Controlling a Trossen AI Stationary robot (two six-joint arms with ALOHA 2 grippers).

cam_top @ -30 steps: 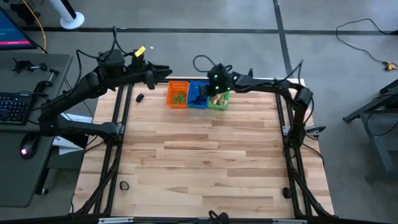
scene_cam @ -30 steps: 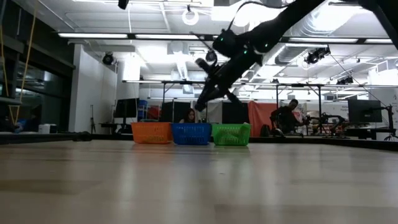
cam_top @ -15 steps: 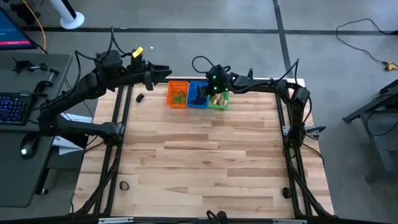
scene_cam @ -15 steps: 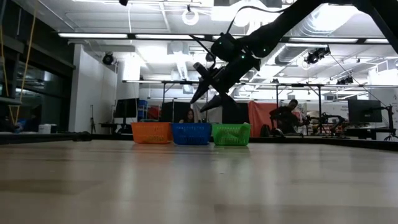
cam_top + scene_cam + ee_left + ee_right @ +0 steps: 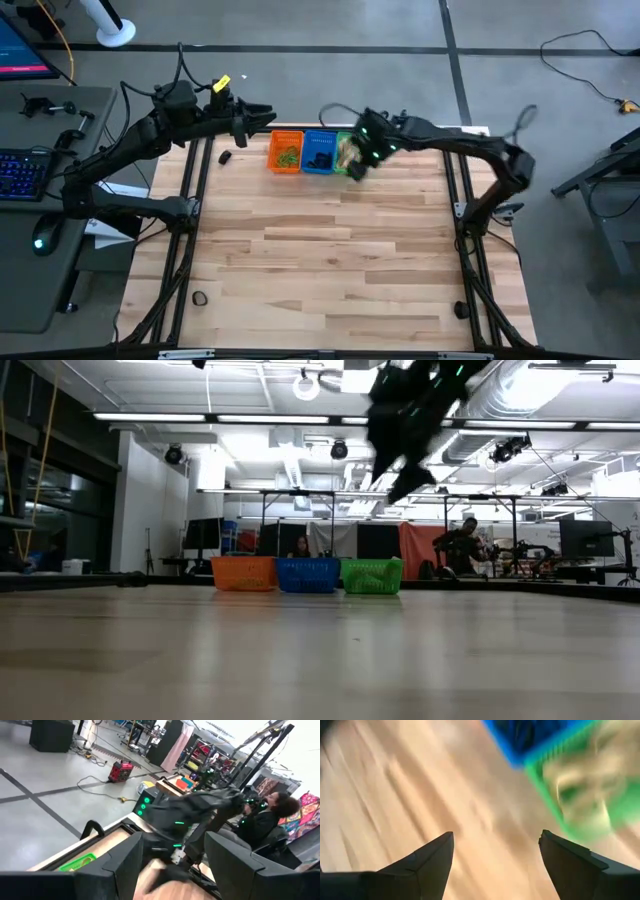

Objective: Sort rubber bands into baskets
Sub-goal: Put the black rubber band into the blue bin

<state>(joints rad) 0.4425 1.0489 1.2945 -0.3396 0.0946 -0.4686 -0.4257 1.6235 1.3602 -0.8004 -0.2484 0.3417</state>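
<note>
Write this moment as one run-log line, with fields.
right gripper: open, empty, above table by green basket | left gripper: open, waiting behind orange basket | blue basket: between them

Right wrist view: gripper over bare table, baskets at the edge.
Right gripper (image 5: 492, 865) fingers (image 5: 427, 857) spread wide, empty. Wooden table (image 5: 420, 795) fills the frame. Blue basket (image 5: 540, 735) top centre; green basket (image 5: 560, 795) upper right, pale contents blurred.

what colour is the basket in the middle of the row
Blue; the middle basket shows best in the low view, between the orange and green ones.
</note>
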